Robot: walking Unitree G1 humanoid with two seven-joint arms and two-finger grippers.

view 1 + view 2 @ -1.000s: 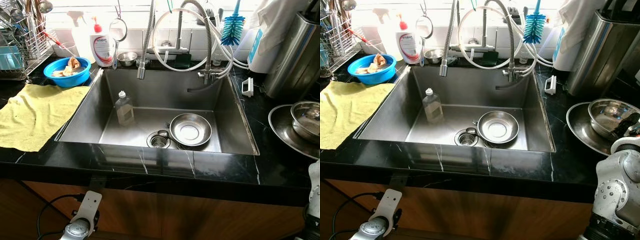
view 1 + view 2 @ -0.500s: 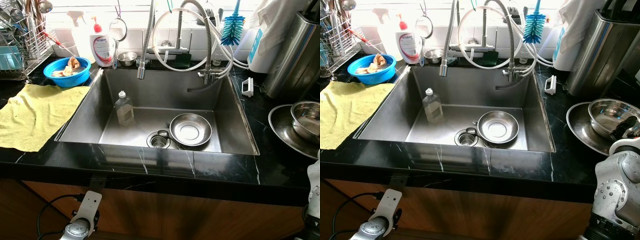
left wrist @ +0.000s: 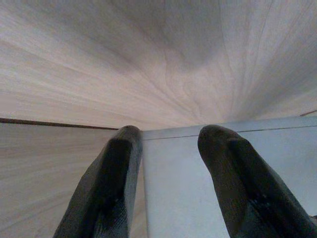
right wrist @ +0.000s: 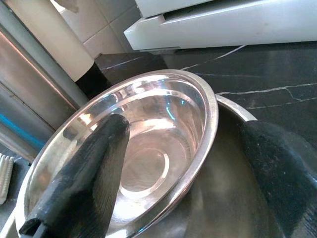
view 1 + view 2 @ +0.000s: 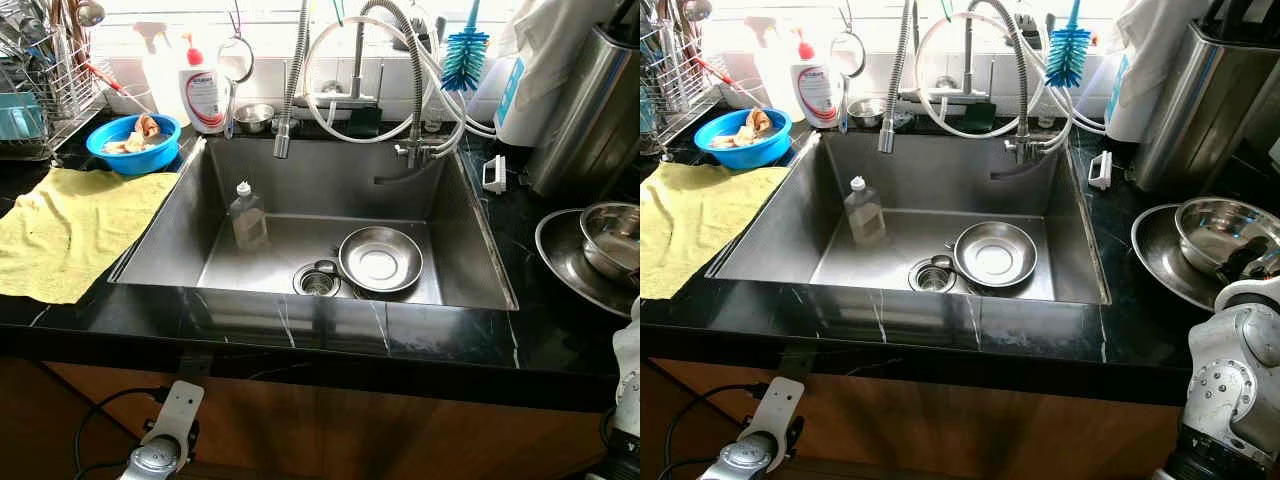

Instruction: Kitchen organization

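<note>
Since the earlier frame nothing on the counter shifted. Your right end effector stood spread, one finger inside the steel bowl, the other outside its rim, apparently set to pinch. The bowl sat in a larger basin right of the sink. Your left end effector hung apart, idle.

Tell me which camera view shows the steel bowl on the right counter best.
The right wrist view: the steel bowl spans most of the frame, its shiny inside plain to see, with the right gripper open astride its rim. The eye views catch it small at the right edge, nested in a wider steel dish.
</note>
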